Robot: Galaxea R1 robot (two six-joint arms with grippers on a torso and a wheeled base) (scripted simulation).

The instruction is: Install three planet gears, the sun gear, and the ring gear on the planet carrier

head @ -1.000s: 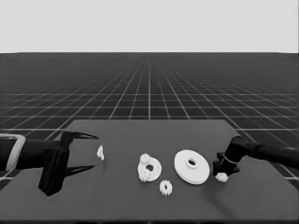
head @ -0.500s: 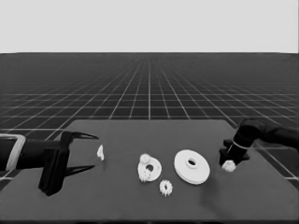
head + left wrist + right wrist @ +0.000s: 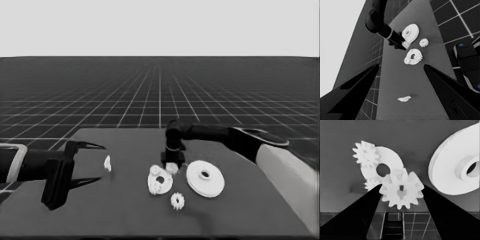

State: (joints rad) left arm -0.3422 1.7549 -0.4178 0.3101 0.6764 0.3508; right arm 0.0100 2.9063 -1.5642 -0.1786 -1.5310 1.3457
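My right gripper (image 3: 171,161) is shut on a small planet gear (image 3: 401,191) and holds it just above the far edge of the planet carrier (image 3: 167,181), the smaller round part. Two gears (image 3: 366,155) (image 3: 372,184) sit on the carrier (image 3: 391,157) beside its dark centre hole. The ring gear (image 3: 205,178), the larger round part, lies flat to the right of it. Another loose gear (image 3: 177,200) lies in front of both, nearer the table's front edge. My left gripper (image 3: 101,163) waits open over the table's left end.
A thin white piece (image 3: 107,163) lies on the table just off the left gripper's fingertips, not held. The right arm's pale grey part (image 3: 285,175) fills the lower right. Dark machinery with blue lights (image 3: 467,62) shows past the table's edge in the left wrist view.
The right arm has swung left from the table's right end, carrying the gear to the smaller round part. The left arm has not moved.
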